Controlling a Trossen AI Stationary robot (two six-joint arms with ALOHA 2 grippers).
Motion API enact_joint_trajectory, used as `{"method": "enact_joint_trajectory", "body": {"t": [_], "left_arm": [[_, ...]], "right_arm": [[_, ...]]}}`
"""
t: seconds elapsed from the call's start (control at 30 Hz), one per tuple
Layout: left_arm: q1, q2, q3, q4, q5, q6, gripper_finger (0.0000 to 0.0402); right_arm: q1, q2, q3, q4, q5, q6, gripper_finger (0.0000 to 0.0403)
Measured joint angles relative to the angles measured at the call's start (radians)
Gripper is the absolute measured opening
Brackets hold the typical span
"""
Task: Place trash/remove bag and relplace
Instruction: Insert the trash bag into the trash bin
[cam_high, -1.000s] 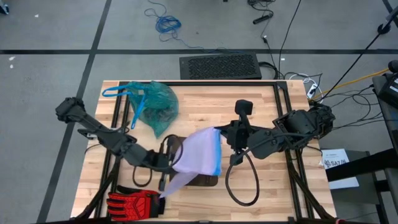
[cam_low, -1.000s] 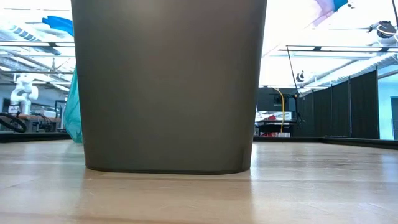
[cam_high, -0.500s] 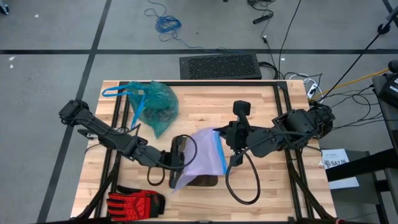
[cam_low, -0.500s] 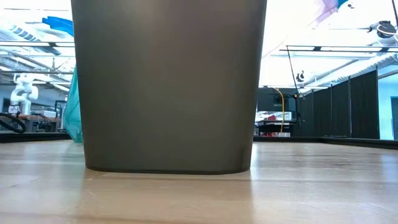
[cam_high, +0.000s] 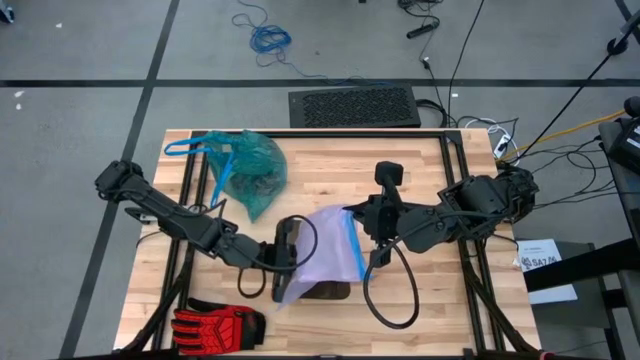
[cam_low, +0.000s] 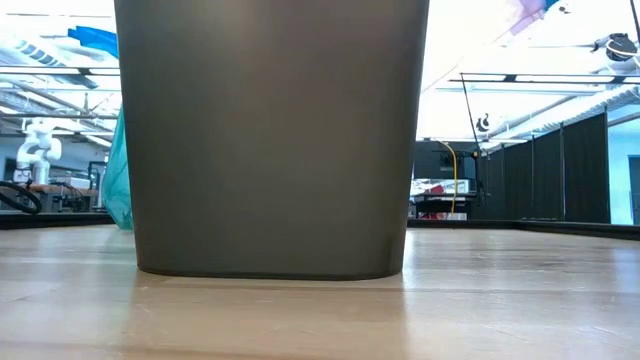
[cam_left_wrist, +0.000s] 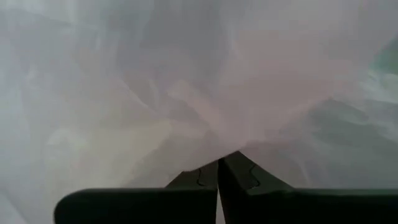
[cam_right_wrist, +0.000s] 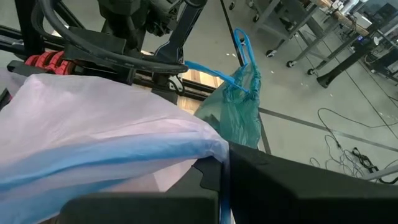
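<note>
High view: your left pincer (cam_high: 283, 262) and right pincer (cam_high: 362, 238) each clench an edge of the lilac bag (cam_high: 322, 252) over the bin (cam_high: 325, 291); the teal bag (cam_high: 250, 168) lies on the table (cam_high: 320, 165), well apart.

Low view: bin (cam_low: 270, 140) upright.

Wrist views: fingers (cam_left_wrist: 245, 180) pinched on film; the trash is probably hidden.

Grey floor (cam_high: 80, 60) with a blue cable coil (cam_high: 268, 40) beyond the wooden table (cam_high: 330, 165).
</note>
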Motion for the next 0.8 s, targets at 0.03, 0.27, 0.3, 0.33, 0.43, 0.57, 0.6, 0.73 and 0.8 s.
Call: {"method": "enact_joint_trajectory", "body": {"t": [0.03, 0.27, 0.3, 0.33, 0.43, 0.57, 0.6, 0.73, 0.8], "left_arm": [[0.000, -0.005, 0.000, 0.002, 0.000, 0.011, 0.0009], [-0.004, -0.045, 0.018, 0.020, -0.002, 0.033, 0.0070], [-0.006, -0.051, 0.024, 0.008, -0.005, 0.043, 0.0080], [-0.008, -0.057, 0.033, -0.003, -0.005, 0.051, 0.0088], [-0.013, -0.074, 0.057, -0.037, -0.029, 0.056, 0.0107], [-0.013, -0.091, 0.066, -0.092, -0.042, 0.056, 0.0118], [-0.013, -0.097, 0.066, -0.107, -0.042, 0.055, 0.0118], [-0.013, -0.118, 0.067, -0.148, -0.045, 0.048, 0.0118], [-0.013, -0.118, 0.067, -0.152, -0.045, 0.047, 0.0118]], "right_arm": [[0.000, 0.000, 0.000, 0.000, 0.000, 0.000, 0.0000], [0.000, 0.000, 0.000, -0.001, -0.001, 0.000, 0.0000], [0.000, 0.000, 0.000, -0.001, -0.006, 0.000, 0.0000], [-0.001, 0.000, 0.000, -0.001, -0.015, 0.000, 0.0000], [0.000, 0.000, 0.000, -0.002, -0.024, 0.000, 0.0000], [0.000, 0.000, 0.000, -0.002, -0.023, 0.000, 0.0000], [-0.001, 0.000, 0.000, -0.003, -0.024, 0.000, 0.0000], [-0.001, 0.000, 0.000, -0.013, -0.023, 0.000, 0.0000], [-0.005, 0.000, 0.000, -0.018, -0.024, 0.000, 0.0000]]}}
